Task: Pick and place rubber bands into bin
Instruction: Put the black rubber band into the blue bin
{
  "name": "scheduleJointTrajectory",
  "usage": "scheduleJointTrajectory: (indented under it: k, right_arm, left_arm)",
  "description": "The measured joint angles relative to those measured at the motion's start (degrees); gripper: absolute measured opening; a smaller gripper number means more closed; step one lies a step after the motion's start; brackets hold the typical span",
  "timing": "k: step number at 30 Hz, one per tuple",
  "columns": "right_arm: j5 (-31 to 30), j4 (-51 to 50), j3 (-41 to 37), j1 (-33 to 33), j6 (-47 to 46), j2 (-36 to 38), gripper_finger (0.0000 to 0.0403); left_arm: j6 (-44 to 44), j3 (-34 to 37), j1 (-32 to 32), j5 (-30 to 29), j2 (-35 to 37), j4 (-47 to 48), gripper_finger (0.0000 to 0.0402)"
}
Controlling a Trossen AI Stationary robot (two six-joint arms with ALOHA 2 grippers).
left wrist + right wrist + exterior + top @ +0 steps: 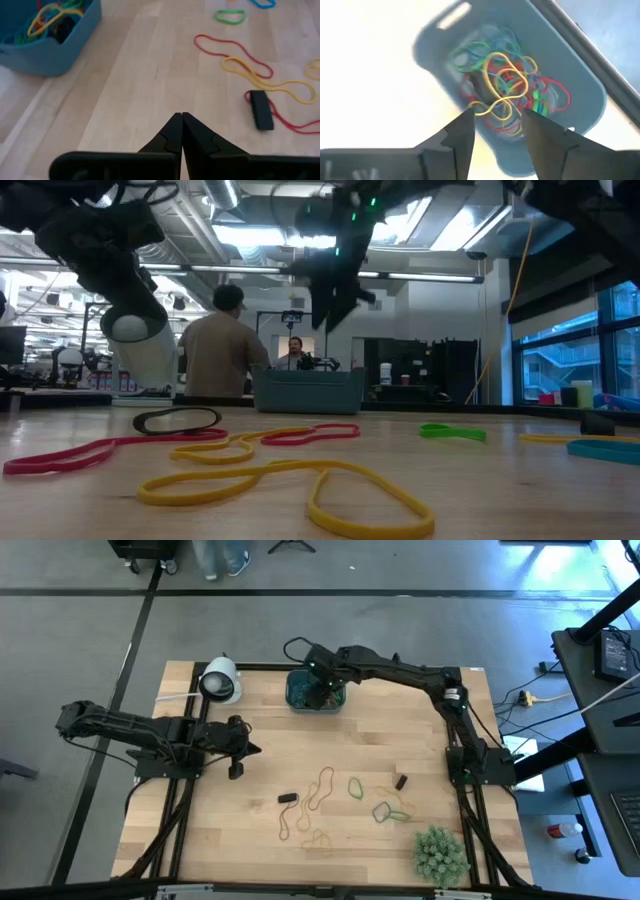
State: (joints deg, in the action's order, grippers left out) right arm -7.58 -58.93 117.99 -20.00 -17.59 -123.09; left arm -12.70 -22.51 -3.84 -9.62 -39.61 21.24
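Rubber bands [322, 802] scattered mid-table, front of bin [314, 693]; more piled inside bin. Right gripper [495, 117] held directly above bin, fingers apart, nothing gripped. Left gripper [181, 118] moving at left, fingers together, nearer loose bands.

In the high view the right tool [325, 692] covers part of the bin [300, 700]; the rubber bands [505, 92] inside look blurred in the right wrist view.

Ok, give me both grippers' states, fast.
Left gripper: shut, holding nothing, moving over the table.
Right gripper: open, empty, above the bin of rubber bands.
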Motion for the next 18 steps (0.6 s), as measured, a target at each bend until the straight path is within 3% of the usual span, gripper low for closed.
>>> scheduleJointTrajectory:
  k: [5,9,12,18]
  right_arm:
    - [0.2,-0.3,-1.7,3.1,3.1,5.7,0.0125]
    - [0.2,-0.2,-8.3,7.1,4.9,11.4,0.0059]
    - [0.4,3.7,-18.4,10.5,4.3,18.5,0.0011]
    - [0.3,16.7,-43.1,20.2,-4.4,35.7,0.0019]
  left_arm:
    - [0.0,-4.2,-3.7,-4.3,-6.1,0.2,0.0002]
    - [-2.0,-9.1,-7.3,-7.7,-14.0,0.1,0.0002]
    - [-4.1,-13.3,-10.1,-9.1,-20.8,0.3,0.0002]
    - [-8.2,-24.2,-14.8,-10.0,-34.9,6.1,0.0002]
